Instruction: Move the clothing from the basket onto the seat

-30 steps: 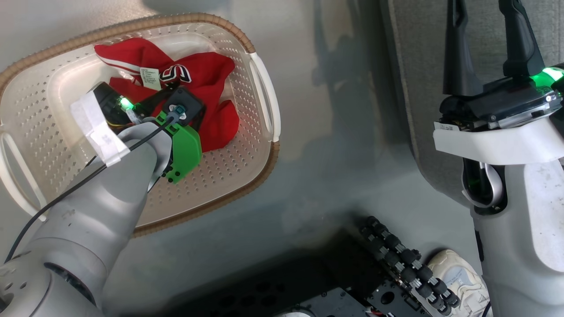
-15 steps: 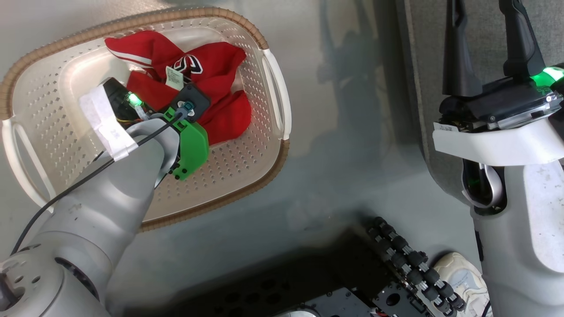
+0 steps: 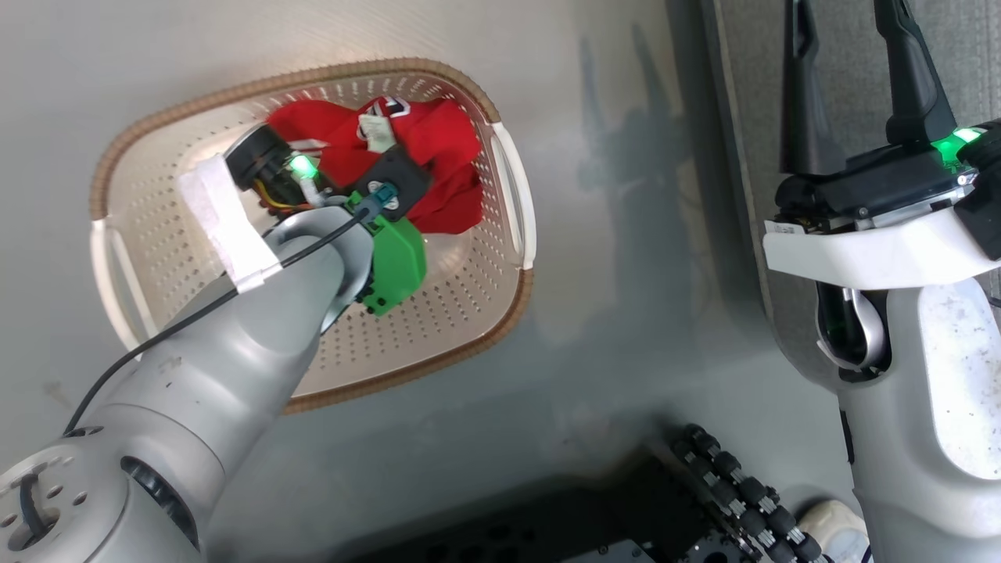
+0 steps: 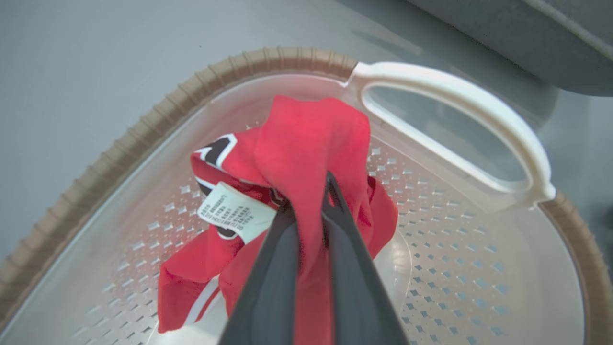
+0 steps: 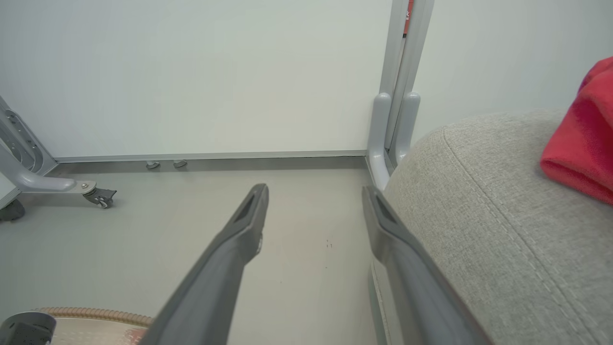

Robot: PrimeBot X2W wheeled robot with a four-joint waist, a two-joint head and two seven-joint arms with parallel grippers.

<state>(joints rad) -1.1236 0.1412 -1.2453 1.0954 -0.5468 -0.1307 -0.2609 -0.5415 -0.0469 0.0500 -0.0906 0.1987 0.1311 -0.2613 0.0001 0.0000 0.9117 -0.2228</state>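
Basket [image 3: 336, 72]: on the floor [image 3: 626, 313] at my left; one red piece of the clothing [image 4: 311, 139] is inside, bunched toward the right handle [image 3: 522, 195].
Left claw [image 4: 309, 196]: clamped on a fold of that piece, the rest trailing below.
Heading: the seat [image 5: 479, 215] lies to my right across bare floor. I judge up over the handle, then rightward.
Right claw [image 5: 314, 191]: fingers apart, empty, beside the seat's edge.
Seat: another red garment [image 5: 579, 153] lies on it.

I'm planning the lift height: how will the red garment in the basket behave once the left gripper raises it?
Probably floppy: the red garment drapes over the shut left gripper and sags in loose folds, so it should hang and swing. Likely light, since it looks like thin cloth. A trailing end might catch the rim of the basket.
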